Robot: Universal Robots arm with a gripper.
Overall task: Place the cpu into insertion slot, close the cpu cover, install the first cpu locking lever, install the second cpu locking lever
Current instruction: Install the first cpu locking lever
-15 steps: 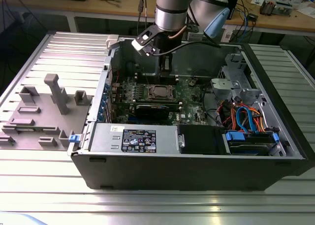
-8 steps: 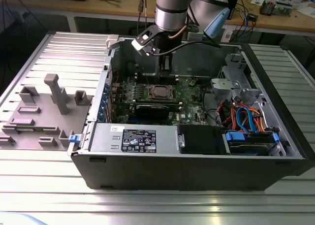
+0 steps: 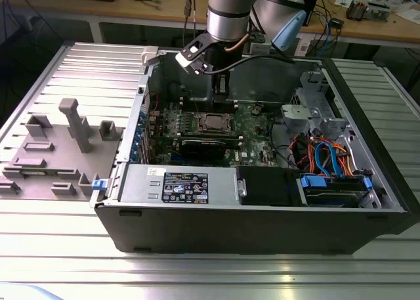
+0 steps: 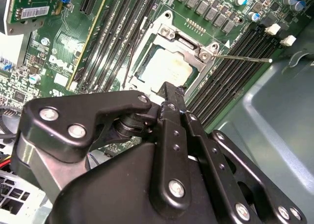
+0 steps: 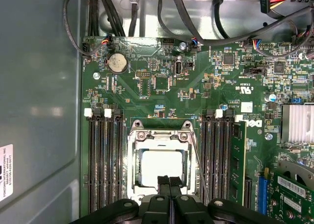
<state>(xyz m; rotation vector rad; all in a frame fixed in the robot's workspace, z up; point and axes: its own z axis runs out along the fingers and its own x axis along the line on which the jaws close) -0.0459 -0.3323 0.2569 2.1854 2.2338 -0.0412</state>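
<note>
The cpu (image 5: 162,165) lies flat in the insertion slot (image 5: 136,187) on the green board, its silver top showing through the cut-out. The cpu cover (image 5: 160,135) is down over it as a silver frame. One thin wire locking lever (image 4: 248,59) sticks out sideways from the socket corner, over the memory slots; it shows as a slanted wire (image 5: 196,153) in the first wrist view. My gripper (image 5: 169,180) hangs just above the socket's near edge, its black fingers (image 4: 169,94) shut together with nothing between them. In the exterior view the gripper (image 3: 221,85) is inside the open case, above the socket (image 3: 215,123).
Long black memory slots (image 5: 105,155) flank the socket on both sides. Cables (image 5: 196,18) run along the board's far edge. A drive cage with blue and orange cables (image 3: 328,159) fills the case at the exterior view's right. Grey fixtures (image 3: 72,123) stand outside at the exterior view's left.
</note>
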